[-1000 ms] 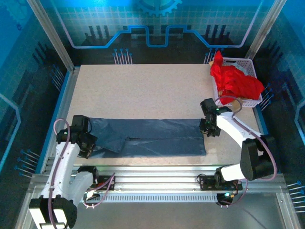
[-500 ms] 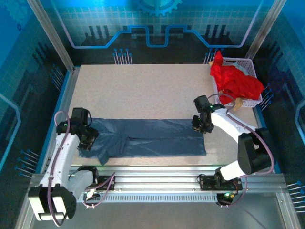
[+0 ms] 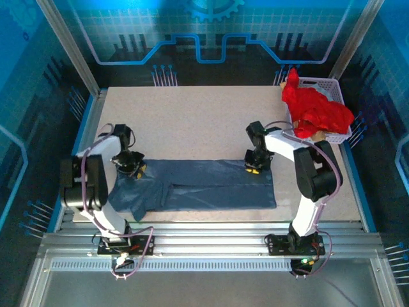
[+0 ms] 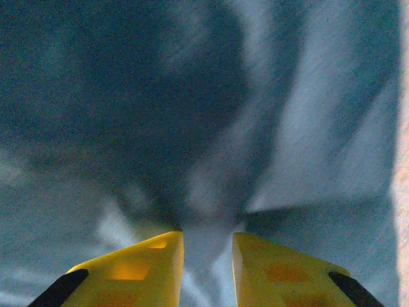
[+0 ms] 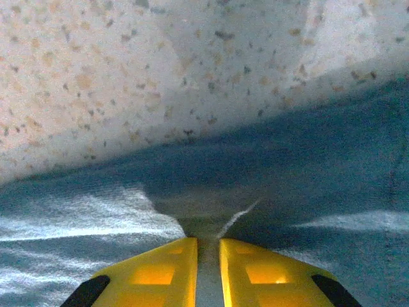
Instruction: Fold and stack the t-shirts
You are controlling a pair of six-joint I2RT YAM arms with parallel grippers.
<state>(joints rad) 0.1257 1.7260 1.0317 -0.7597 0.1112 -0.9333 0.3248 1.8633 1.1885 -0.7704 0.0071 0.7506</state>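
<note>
Left end effector (image 4: 208,238): over slate-blue cloth t-shirt (image 3: 204,185)
Right end effector (image 5: 208,242): near its far edge
Bright red t-shirt (image 3: 316,112): in white lattice basket (image 3: 333,89)

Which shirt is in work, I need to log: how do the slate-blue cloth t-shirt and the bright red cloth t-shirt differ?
The slate-blue t-shirt lies spread in a flat band on the table; the red t-shirt is heaped in the white lattice basket. The left gripper and right gripper are near the blue one's far edge; nothing touches the red one. Both are soft cloth, not yet stacked.
</note>
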